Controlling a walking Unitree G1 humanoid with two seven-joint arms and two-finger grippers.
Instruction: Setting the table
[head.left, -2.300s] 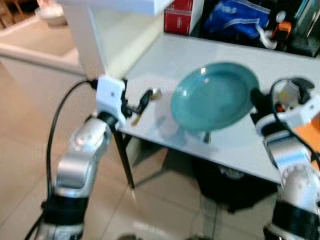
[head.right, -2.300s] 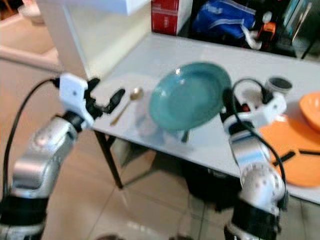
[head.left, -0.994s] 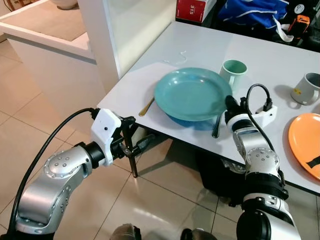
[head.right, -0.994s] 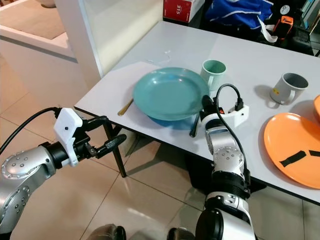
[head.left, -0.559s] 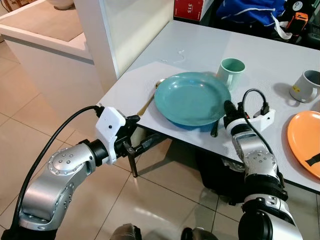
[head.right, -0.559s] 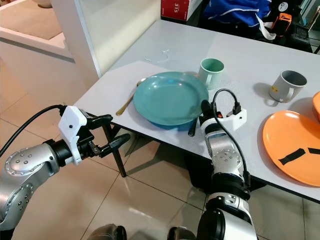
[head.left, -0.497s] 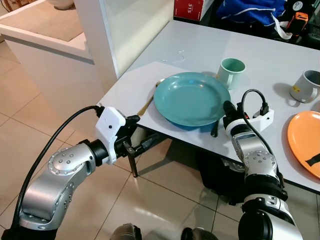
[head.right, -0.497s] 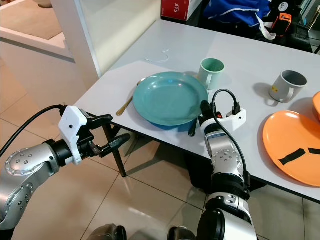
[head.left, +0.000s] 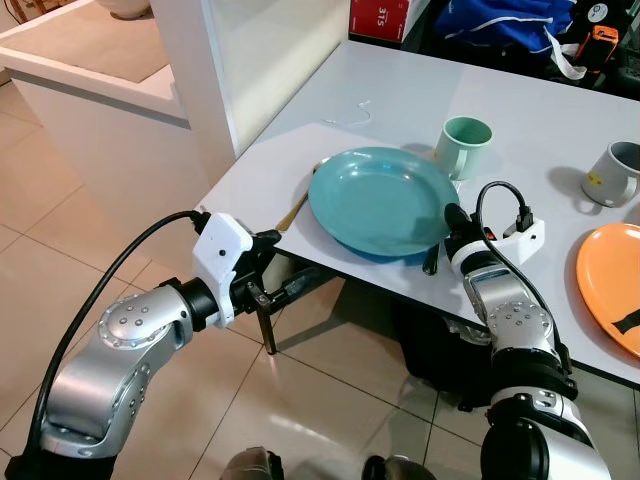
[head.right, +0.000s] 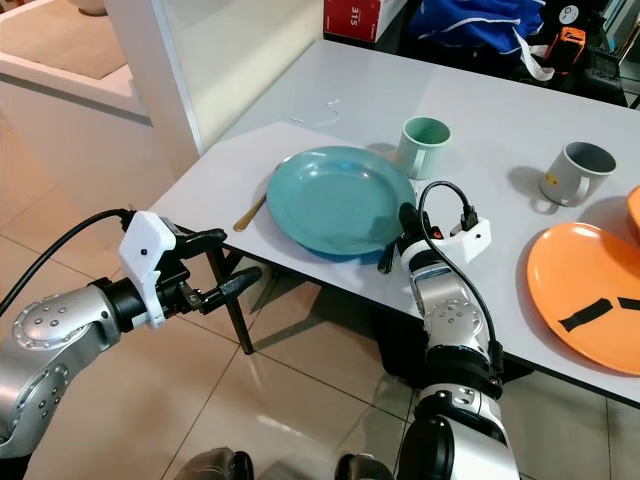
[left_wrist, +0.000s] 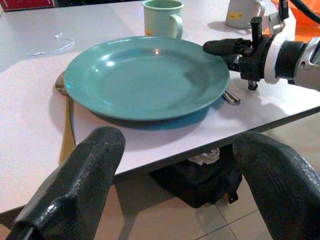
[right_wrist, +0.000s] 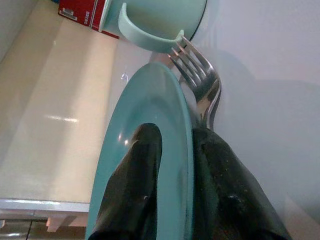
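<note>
Teal plate (head.left: 378, 203) lowered to the table, right gripper (right_wrist: 175, 165) jaws pinching its rim, left gripper (head.right: 222, 263) jaws spread, two mugs

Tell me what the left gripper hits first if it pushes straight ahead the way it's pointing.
Probably the near edge of the white table, since the open left gripper sits about level with the tabletop. If it clears that edge, the teal plate comes next. Depth is hard to judge.

Teal plate (head.left: 378, 203), carried tilted above the table (head.left: 400, 110) earlier, now lies nearly flat on it. Right gripper (right_wrist: 175, 175) still pinches its rim. Left gripper (head.right: 215, 265) dropped to table edge.
</note>
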